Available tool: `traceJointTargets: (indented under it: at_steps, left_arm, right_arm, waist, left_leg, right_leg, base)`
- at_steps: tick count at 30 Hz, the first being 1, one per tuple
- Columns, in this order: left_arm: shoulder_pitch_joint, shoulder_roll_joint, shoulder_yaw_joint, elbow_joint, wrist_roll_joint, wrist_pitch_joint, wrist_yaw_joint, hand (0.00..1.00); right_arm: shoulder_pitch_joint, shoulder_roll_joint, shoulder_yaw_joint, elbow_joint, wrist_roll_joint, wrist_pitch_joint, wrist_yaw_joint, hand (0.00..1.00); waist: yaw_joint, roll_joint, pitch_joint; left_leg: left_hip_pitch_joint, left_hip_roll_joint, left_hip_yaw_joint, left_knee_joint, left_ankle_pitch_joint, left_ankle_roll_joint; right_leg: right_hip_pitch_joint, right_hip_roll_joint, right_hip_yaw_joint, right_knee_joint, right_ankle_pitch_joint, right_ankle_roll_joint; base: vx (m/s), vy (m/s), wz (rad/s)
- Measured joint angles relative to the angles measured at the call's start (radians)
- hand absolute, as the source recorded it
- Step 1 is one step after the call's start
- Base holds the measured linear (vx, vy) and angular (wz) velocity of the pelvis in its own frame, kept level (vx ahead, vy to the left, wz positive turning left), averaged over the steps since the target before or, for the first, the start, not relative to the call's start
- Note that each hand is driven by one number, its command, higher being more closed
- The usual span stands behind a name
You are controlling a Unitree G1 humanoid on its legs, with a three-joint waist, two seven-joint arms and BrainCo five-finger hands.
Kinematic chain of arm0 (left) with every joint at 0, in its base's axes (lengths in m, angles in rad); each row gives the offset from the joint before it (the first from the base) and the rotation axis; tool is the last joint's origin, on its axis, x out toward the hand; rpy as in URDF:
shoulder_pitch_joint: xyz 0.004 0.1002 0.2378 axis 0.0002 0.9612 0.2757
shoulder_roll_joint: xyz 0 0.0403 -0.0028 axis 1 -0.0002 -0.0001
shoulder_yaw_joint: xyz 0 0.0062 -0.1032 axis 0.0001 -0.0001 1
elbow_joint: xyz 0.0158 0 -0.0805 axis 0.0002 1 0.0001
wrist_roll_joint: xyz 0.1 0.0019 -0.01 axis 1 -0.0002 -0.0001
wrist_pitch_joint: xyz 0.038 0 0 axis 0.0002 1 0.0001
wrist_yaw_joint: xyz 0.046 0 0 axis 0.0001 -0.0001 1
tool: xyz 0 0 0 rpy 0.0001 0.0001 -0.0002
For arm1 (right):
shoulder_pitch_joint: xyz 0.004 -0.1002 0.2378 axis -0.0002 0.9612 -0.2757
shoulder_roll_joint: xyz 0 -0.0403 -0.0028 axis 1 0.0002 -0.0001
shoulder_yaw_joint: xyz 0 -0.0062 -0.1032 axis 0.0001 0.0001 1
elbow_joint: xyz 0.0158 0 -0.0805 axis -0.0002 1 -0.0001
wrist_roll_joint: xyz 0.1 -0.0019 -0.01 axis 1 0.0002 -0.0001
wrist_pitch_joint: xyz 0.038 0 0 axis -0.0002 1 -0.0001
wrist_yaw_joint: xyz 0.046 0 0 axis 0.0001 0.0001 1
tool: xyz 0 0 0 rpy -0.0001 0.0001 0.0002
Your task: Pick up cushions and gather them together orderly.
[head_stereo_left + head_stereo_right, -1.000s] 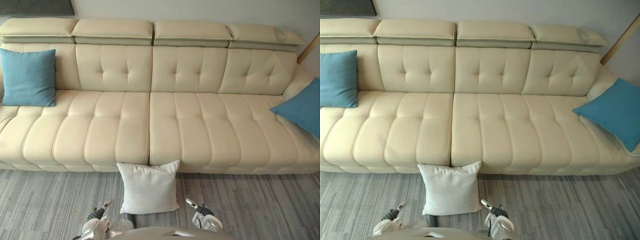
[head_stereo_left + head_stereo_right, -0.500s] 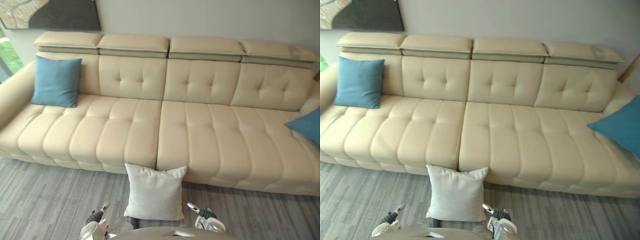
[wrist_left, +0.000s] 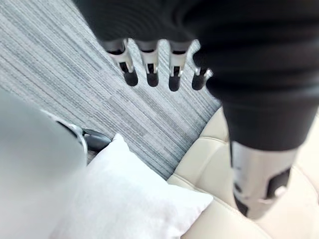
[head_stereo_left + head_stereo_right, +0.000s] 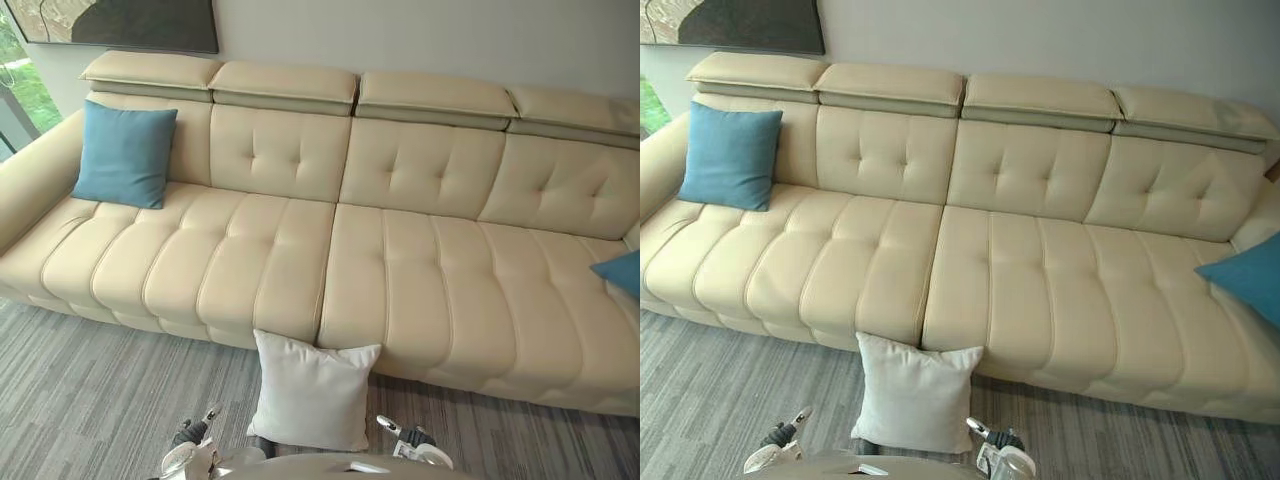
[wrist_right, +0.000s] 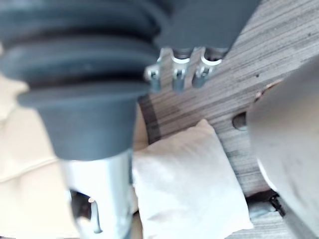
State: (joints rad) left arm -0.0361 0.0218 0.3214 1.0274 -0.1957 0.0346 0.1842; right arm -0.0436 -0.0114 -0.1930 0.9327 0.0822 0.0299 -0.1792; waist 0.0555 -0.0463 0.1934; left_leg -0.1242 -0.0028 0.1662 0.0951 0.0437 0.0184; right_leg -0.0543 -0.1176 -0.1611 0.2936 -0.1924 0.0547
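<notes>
A white cushion (image 4: 314, 390) stands on the carpet, leaning against the sofa's front just ahead of me. One blue cushion (image 4: 124, 155) rests upright against the backrest at the sofa's left end. A second blue cushion (image 4: 1246, 276) lies at the right end, partly cut off. My left hand (image 4: 192, 452) hangs low to the left of the white cushion, and my right hand (image 4: 413, 448) hangs low to its right. In the wrist views the left hand's fingers (image 3: 149, 63) and the right hand's fingers (image 5: 176, 73) are relaxed and hold nothing. The white cushion (image 3: 129, 199) lies past them.
The long cream leather sofa (image 4: 400, 270) spans the view, with bare seats between the blue cushions. Grey striped carpet (image 4: 90, 390) covers the floor in front. A dark picture (image 4: 130, 20) hangs on the wall at the upper left, beside a window (image 4: 25, 95).
The camera has turned to the left: the sofa's left arm, the picture and the window came into view, and the right blue cushion slid toward the edge. Cushions have not moved; both hands have shifted slightly.
</notes>
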Motion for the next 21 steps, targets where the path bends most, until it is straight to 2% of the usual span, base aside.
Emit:
traceJointTargets:
  at_steps: [1, 3, 5, 8, 9, 11, 13, 15, 18, 21]
  left_arm:
    - [-0.025, 0.0, -0.003, -0.002, -0.006, 0.0, 0.011, 0.0]
    - [-0.093, -0.002, -0.013, -0.023, -0.042, -0.001, 0.038, 0.0]
    - [-0.124, 0.008, -0.011, -0.072, -0.062, -0.005, 0.062, 0.0]
    - [-0.155, 0.033, -0.01, -0.136, -0.078, -0.019, 0.075, 0.0]
    - [-0.163, 0.038, -0.009, -0.147, -0.078, -0.02, 0.076, 0.0]
    - [-0.203, 0.069, -0.006, -0.182, -0.087, -0.031, 0.09, 0.0]
    - [-0.254, 0.09, -0.002, -0.198, -0.09, -0.036, 0.097, 0.0]
    - [-0.298, 0.107, 0.005, -0.215, -0.109, -0.039, 0.106, 0.0]
    - [-0.377, 0.124, 0.031, -0.238, -0.122, -0.046, 0.117, 0.0]
    - [-0.474, 0.166, 0.031, -0.284, -0.156, -0.056, 0.14, 0.0]
  right_arm:
    - [-0.025, -0.003, 0.006, -0.016, 0.0, 0.0, -0.008, 0.0]
    - [-0.105, -0.027, 0.028, -0.064, 0.0, -0.005, -0.026, 0.0]
    - [-0.165, -0.046, 0.032, -0.112, 0.0, -0.006, -0.046, 0.0]
    - [-0.218, -0.075, 0.027, -0.165, 0.0, -0.007, -0.064, 0.0]
    - [-0.222, -0.082, 0.021, -0.179, 0.0, -0.007, -0.066, 0.0]
    - [-0.264, -0.094, -0.007, -0.215, 0.009, -0.009, -0.094, 0.0]
    - [-0.319, -0.108, -0.05, -0.216, 0.051, -0.013, -0.109, 0.0]
    - [-0.367, -0.126, -0.07, -0.239, 0.105, -0.018, -0.138, 0.0]
    - [-0.436, -0.153, -0.098, -0.258, 0.128, -0.035, -0.162, 0.0]
    - [-0.559, -0.199, -0.098, -0.311, 0.128, -0.052, -0.181, 0.0]
  waist:
    - [0.001, 0.008, 0.027]
    - [-0.003, 0.033, 0.086]
    - [-0.002, 0.035, 0.13]
    - [-0.005, 0.042, 0.176]
    - [-0.007, 0.045, 0.179]
    - [-0.008, 0.048, 0.186]
    - [-0.006, 0.052, 0.236]
    - [-0.006, 0.053, 0.242]
    - [-0.006, 0.054, 0.282]
    - [0.0, 0.052, 0.328]
  left_leg:
    - [-0.053, 0.01, 0.0, 0.059, -0.015, 0.005]
    - [-0.234, 0.047, 0.01, 0.216, -0.061, 0.003]
    - [-0.335, 0.068, 0.035, 0.29, -0.081, 0.001]
    - [-0.428, 0.091, 0.06, 0.354, -0.093, 0.005]
    - [-0.459, 0.096, 0.062, 0.372, -0.093, 0.005]
    - [-0.593, 0.118, 0.068, 0.421, -0.095, 0.009]
    - [-0.654, 0.128, 0.07, 0.439, -0.091, 0.01]
    - [-0.758, 0.139, 0.069, 0.466, -0.081, 0.016]
    - [-0.873, 0.148, 0.062, 0.515, -0.069, 0.024]
    - [-1.041, 0.17, 0.051, 0.62, -0.08, 0.037]
  right_leg:
    - [-0.04, 0.002, 0.006, 0.032, -0.005, -0.003]
    - [-0.209, 0.016, 0.03, 0.149, -0.022, -0.01]
    - [-0.332, 0.02, 0.066, 0.24, -0.04, -0.013]
    - [-0.449, 0.025, 0.098, 0.318, -0.053, -0.025]
    - [-0.48, 0.027, 0.1, 0.332, -0.052, -0.026]
    - [-0.62, 0.04, 0.114, 0.383, -0.047, -0.031]
    - [-0.687, 0.049, 0.121, 0.403, -0.035, -0.037]
    - [-0.794, 0.054, 0.123, 0.435, -0.028, -0.041]
    - [-0.908, 0.056, 0.122, 0.49, -0.028, -0.041]
    - [-1.075, 0.061, 0.122, 0.599, -0.04, -0.044]
  base:
    - [-0.2, -0.003, -0.12]
    - [-0.26, 0.018, -0.25]
    - [-0.21, 0.017, -0.38]
    - [-0.21, 0.018, -0.31]
    - [-0.13, 0.002, -0.24]
    - [-0.15, 0.0, -0.2]
    - [-0.16, 0.002, -0.15]
    - [-0.1, 0.011, -0.06]
    - [-0.07, 0.017, 0.03]
    - [-0.09, -0.01, -0.01]
